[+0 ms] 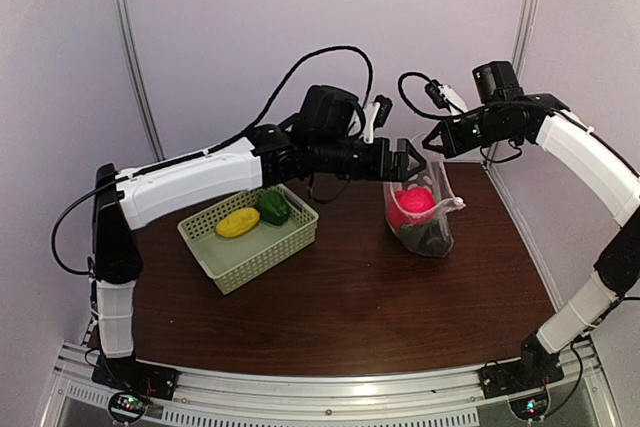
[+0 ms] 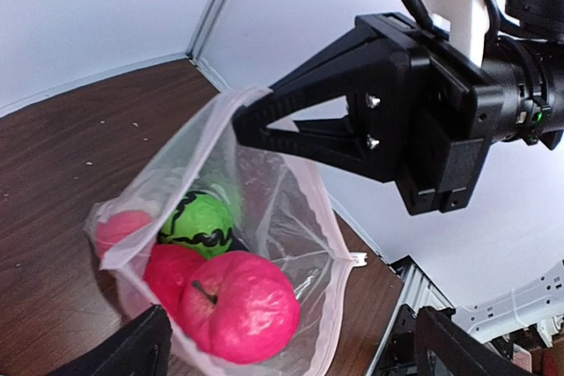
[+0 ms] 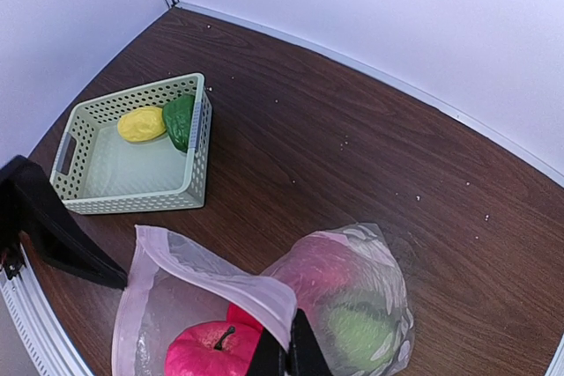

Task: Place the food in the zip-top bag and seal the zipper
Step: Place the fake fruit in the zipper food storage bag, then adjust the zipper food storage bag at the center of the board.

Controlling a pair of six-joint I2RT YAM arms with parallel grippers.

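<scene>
Red fruits (image 2: 238,305) lie in the zip-top bag (image 2: 291,209), far right, rim pinched by the right claw (image 2: 251,125), left claw (image 1: 408,162) wide and empty; mid-loading, the yellow piece (image 1: 237,222) in the basket (image 1: 270,259) at left likely comes next.

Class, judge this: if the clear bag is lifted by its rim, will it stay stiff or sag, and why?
Probably floppy: the zip-top bag wall wrinkles and droops from where the right gripper pinches its rim. Likely bottom-heavy, since red fruits and a green ball pile at its base, so it may swing.
</scene>
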